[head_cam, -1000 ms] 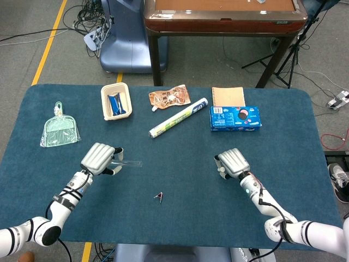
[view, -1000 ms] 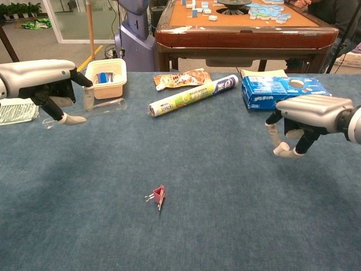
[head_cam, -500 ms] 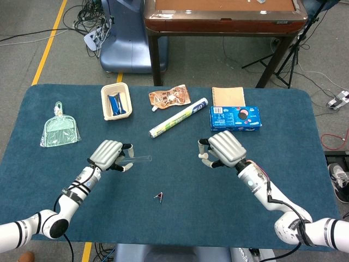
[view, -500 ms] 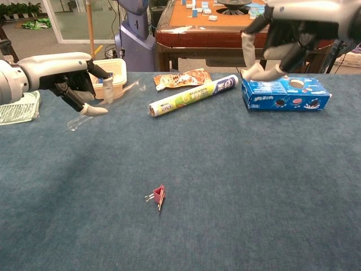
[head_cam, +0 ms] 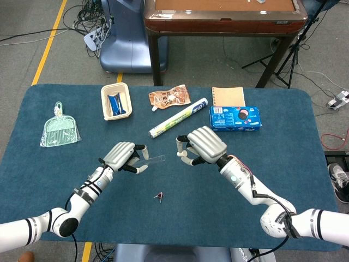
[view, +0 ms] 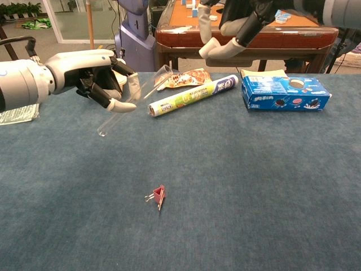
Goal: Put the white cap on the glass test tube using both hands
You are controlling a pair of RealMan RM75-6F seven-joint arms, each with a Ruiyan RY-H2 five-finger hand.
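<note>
Above the blue table (head_cam: 49,180), the left hand (head_cam: 121,156) pinches a clear glass tube (view: 131,100) between thumb and fingers, holding it off the surface. In the chest view the tube slants, its open mouth up and pointing toward the right hand, its rounded end down and nearer the camera. The right hand (head_cam: 203,144) is raised just across from the tube's mouth, fingers curled in; the white cap cannot be made out in either view, so what this hand grips, if anything, cannot be told.

Below and between the two hands a small red clip (view: 158,196) lies on the table. Beyond the left hand sits a cream tray (head_cam: 106,109) with a blue packet (head_cam: 116,103) inside it. Beyond the right hand a rolled tube of wrap (head_cam: 179,117) lies beside a blue biscuit box (head_cam: 235,118).
</note>
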